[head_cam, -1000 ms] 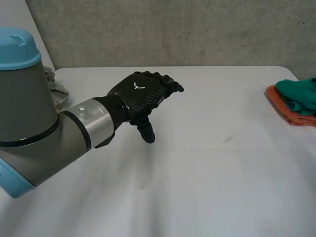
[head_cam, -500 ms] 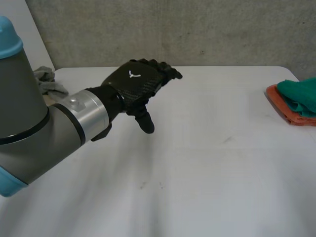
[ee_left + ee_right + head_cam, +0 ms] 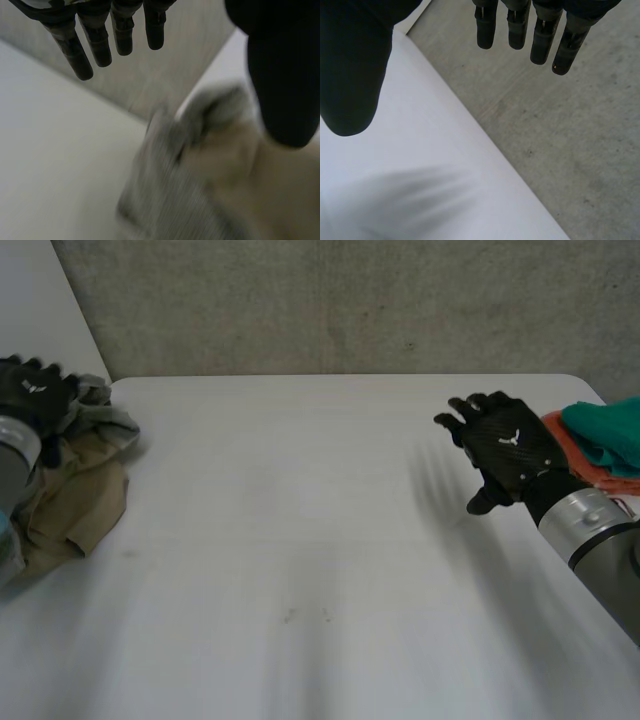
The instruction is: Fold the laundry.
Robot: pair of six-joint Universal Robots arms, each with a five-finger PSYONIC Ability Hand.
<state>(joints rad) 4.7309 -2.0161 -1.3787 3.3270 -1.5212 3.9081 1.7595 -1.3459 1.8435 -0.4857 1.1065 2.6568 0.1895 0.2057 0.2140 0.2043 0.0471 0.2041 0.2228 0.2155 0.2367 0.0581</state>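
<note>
Beige-and-grey clothes pile (image 3: 80,480) lies at the left edge of the white table (image 3: 300,540), beneath the left hand (image 3: 32,392), whose fingers are straight and empty. Equally spread, the right hand (image 3: 508,448) hovers beside a teal cloth (image 3: 608,430) atop an orange cloth (image 3: 570,462).

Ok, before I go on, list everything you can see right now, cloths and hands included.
crumpled beige cloth: one, beige, at the table's left edge
crumpled grey cloth: one, grey, against the far side of the beige cloth
bunched teal cloth: one, teal, on the orange cloth at the table's right edge
flat orange cloth: one, orange, under the teal cloth
white table: one, white, bearing both piles
concrete wall: one, grey, behind the table
left hand: one, black, open, over the beige and grey pile
right hand: one, black, open, above the table beside the orange cloth
</note>
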